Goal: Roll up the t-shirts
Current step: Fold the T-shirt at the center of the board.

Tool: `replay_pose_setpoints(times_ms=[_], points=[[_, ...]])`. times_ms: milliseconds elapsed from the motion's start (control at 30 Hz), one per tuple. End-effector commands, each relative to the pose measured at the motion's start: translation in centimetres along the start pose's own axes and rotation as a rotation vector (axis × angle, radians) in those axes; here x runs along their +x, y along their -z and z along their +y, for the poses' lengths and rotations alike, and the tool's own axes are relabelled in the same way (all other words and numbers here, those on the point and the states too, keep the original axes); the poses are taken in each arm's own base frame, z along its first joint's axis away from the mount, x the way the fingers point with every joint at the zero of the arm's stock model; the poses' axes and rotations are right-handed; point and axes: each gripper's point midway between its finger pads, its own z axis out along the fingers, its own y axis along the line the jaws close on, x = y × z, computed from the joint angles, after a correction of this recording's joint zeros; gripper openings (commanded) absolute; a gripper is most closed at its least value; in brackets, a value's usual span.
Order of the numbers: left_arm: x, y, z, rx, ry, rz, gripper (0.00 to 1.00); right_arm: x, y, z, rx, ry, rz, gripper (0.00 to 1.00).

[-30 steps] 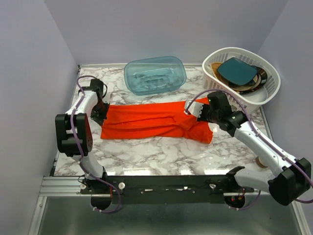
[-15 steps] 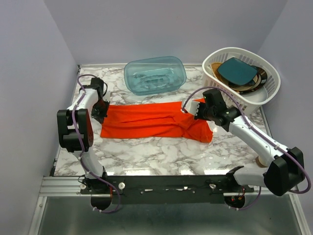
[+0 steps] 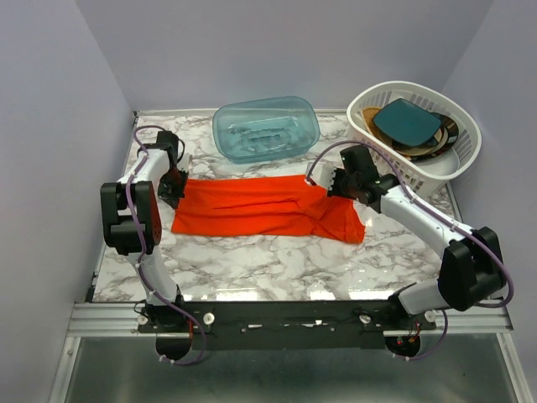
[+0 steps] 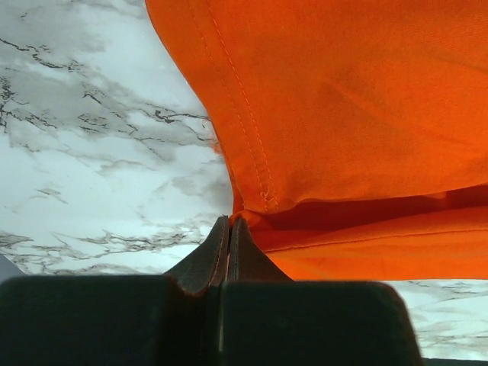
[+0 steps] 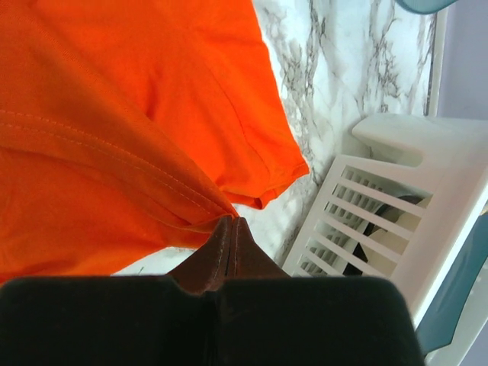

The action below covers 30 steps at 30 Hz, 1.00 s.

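The t-shirt [image 3: 252, 208] lies on the table [image 3: 268, 262] before the tub [image 3: 265, 128], basket [image 3: 460, 164] far right.

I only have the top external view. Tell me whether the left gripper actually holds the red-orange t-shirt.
Observer: In the left wrist view the left gripper is shut, tips pinching the stitched hem of the plain red-orange short-sleeved t-shirt.
Operator: Now the other side.
Observer: The right gripper is shut too, clamped on a stitched fold of the shirt.
Operator: Report what lies beside it.
Observer: A sleeve end lies on the marble table, apart from the white slatted plastic basket.
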Motion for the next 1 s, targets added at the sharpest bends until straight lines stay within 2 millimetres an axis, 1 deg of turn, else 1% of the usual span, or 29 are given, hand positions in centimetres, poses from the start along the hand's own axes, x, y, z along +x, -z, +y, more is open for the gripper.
replay_pose_setpoints(times_ms=[0, 67, 300, 467, 667, 867, 900, 967], points=[[-1.1, 0.2, 0.6, -0.022, 0.018, -0.03, 0.0, -1.5, -0.7, -2.5, 0.055, -0.018, -0.038, 0.01], [-1.1, 0.2, 0.6, -0.025, 0.019, -0.031, 0.0, -1.4, -1.2, -2.3, 0.046, -0.021, -0.027, 0.01], [-1.4, 0.0, 0.9, -0.037, 0.029, -0.036, 0.0, -0.8, -1.9, -2.0, 0.045, -0.025, -0.004, 0.01], [-1.8, 0.3, 1.0, -0.041, 0.031, -0.045, 0.0, -0.2, -2.1, -2.6, 0.073, -0.04, 0.018, 0.0], [-1.7, 0.2, 1.1, -0.047, 0.036, -0.042, 0.0, 0.1, -2.4, -3.4, 0.096, -0.05, 0.031, 0.01], [-1.6, 0.0, 1.2, -0.052, 0.039, -0.035, 0.0, -0.1, -2.9, -4.1, 0.102, -0.053, 0.033, 0.01], [-1.6, -0.1, 1.1, -0.05, 0.037, -0.032, 0.0, -0.1, -3.2, -3.8, 0.092, -0.052, 0.033, 0.01], [-1.6, -0.2, 1.1, -0.053, 0.039, -0.035, 0.0, -0.3, -3.4, -4.2, 0.103, -0.059, 0.031, 0.01]])
